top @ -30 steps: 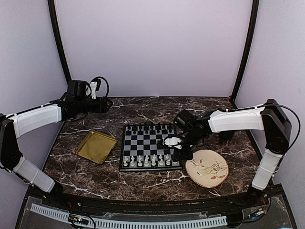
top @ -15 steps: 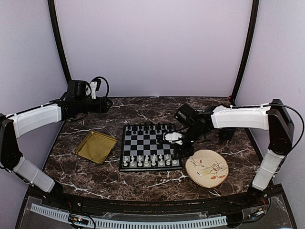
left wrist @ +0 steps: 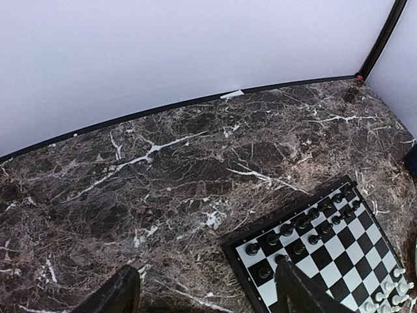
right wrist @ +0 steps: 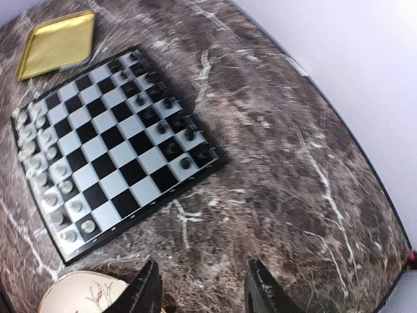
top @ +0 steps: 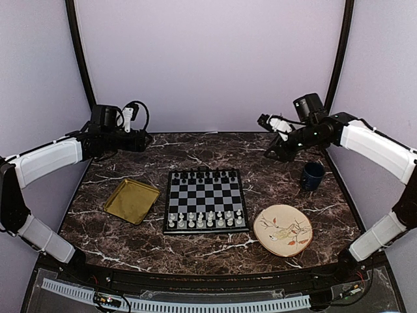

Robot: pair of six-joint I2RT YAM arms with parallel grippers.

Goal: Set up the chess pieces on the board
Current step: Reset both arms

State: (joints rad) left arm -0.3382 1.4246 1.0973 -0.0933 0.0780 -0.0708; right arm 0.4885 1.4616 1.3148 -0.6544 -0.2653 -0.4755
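Note:
The board [top: 205,195] lies flat at the table's centre. White chess pieces [top: 204,219] fill two rows along its near edge, and black chessmen [top: 205,176] line its far edge. My right gripper [top: 271,139] hangs open and empty above the bare marble, behind and to the right of the board. The right wrist view shows its fingers [right wrist: 146,293] wide apart, with the board [right wrist: 124,153] and white pieces [right wrist: 49,169] beyond. My left gripper [top: 144,139] hovers open at the far left. Its fingers [left wrist: 124,293] frame marble and the board's corner [left wrist: 339,251].
A square gold tray [top: 131,200] lies left of the board. A round patterned plate [top: 283,229] sits off the board's near right corner, and a dark blue mug [top: 313,175] stands at the right. Purple walls close in the back and both sides.
My right arm lifted from the board's near right corner and swung back to the far right while its jaws opened. A white piece now stands where it was. The left arm stayed put.

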